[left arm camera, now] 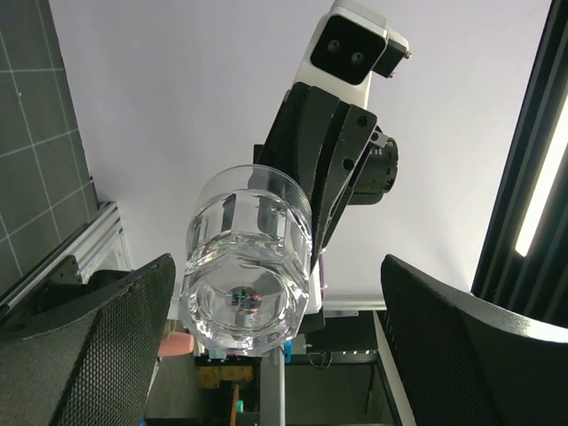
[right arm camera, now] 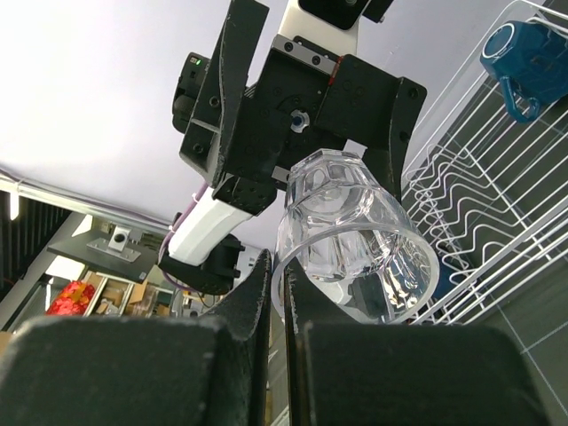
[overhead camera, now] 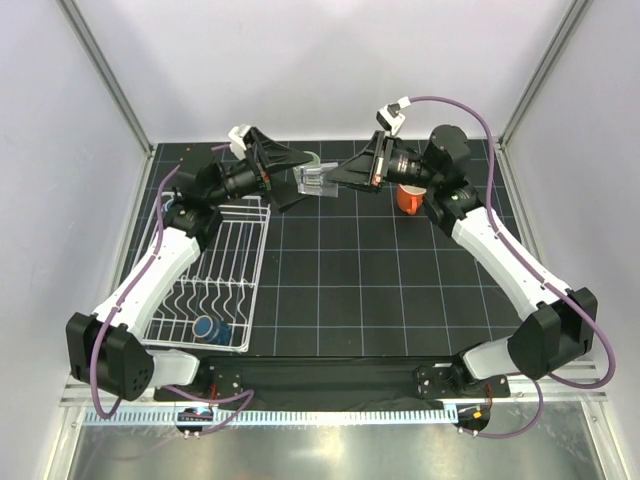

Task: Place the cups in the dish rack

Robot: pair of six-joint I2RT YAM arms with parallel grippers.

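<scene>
Handover at twelve o'clock: my right gripper [right arm camera: 277, 297] pinches the rim of the clear glass [right arm camera: 355, 231]; my spread left gripper [left arm camera: 277, 275] should next close on it.

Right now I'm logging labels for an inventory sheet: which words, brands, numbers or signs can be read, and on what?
No text is legible in any view.
In the base of the clear glass: a small coloured patch, too blurred to read.
On the red item in the background off the table: print too blurred to read.
</scene>
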